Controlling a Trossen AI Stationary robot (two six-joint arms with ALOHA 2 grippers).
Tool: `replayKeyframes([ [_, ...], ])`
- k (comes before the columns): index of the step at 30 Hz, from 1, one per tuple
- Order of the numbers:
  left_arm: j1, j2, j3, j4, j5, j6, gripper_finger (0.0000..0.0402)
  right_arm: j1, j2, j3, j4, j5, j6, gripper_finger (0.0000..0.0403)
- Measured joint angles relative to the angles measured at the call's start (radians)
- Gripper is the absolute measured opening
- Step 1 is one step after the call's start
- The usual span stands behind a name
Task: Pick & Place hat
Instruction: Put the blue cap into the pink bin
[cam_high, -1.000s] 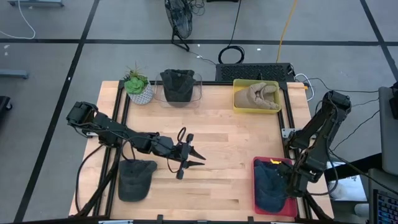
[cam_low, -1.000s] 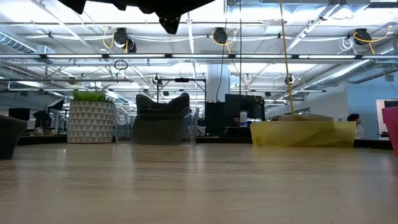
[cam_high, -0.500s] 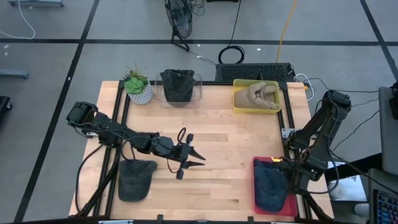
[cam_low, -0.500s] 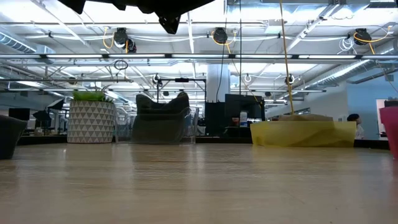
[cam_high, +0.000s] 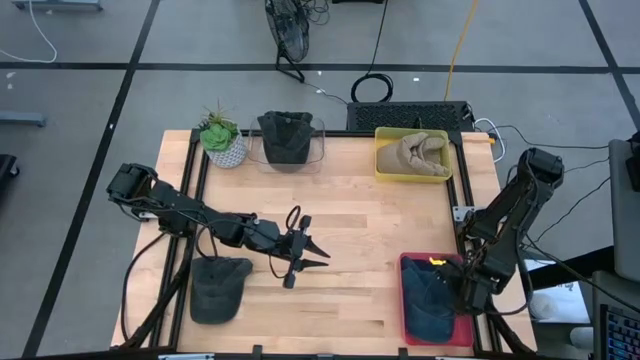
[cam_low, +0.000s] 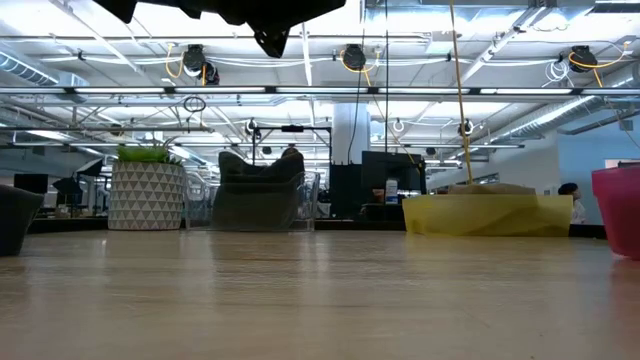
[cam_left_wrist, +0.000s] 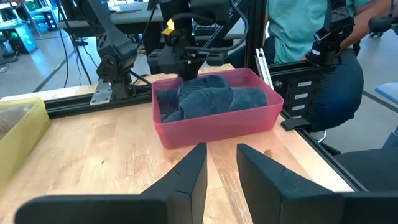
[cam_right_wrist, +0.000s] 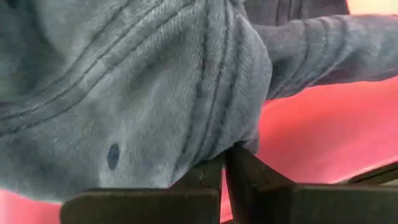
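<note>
The blue hat (cam_high: 428, 300) lies crumpled in the red bin (cam_high: 408, 268) at about four o'clock on the tabletop (cam_high: 370, 215), close to the near right corner. It is soft denim-like cloth with rows of stitching, bunched into folds, so which way its brim points cannot be told; in the left wrist view the heap (cam_left_wrist: 208, 99) runs lengthwise along the bin's (cam_left_wrist: 217, 127) long side. The right gripper (cam_high: 462, 290) is down inside the bin, its fingers (cam_right_wrist: 249, 174) clenched together against the hat's (cam_right_wrist: 137, 81) fabric; whether cloth is actually pinched between them is unclear. The left gripper (cam_high: 310, 255) hovers above the tabletop's centre, pointing toward three o'clock, its fingers (cam_left_wrist: 186, 177) parted and grasping nothing. A dark hat (cam_high: 218, 285) lies flat at seven o'clock, its long axis running from twelve to six.
</note>
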Motion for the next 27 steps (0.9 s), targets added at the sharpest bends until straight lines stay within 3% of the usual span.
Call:
replayKeyframes([
  [9,0.001,0.000,0.000,0.003,0.000,-0.001,0.0097,-0.002,0.001,0.014,-0.049,-0.138,0.026,0.0000],
  [18,0.003,0.000,0.000,0.002,0.000,-0.001,0.0097,0.001,0.000,0.195,-0.347,-0.158,0.030,0.0000],
  [21,0.003,0.000,0.000,0.002,0.000,-0.001,0.0097,0.002,0.000,0.271,-0.454,-0.125,0.032,0.0000],
  [27,0.003,0.000,0.000,-0.002,0.000,-0.003,0.0097,0.002,0.000,0.343,-0.537,0.062,-0.016,0.0000],
])
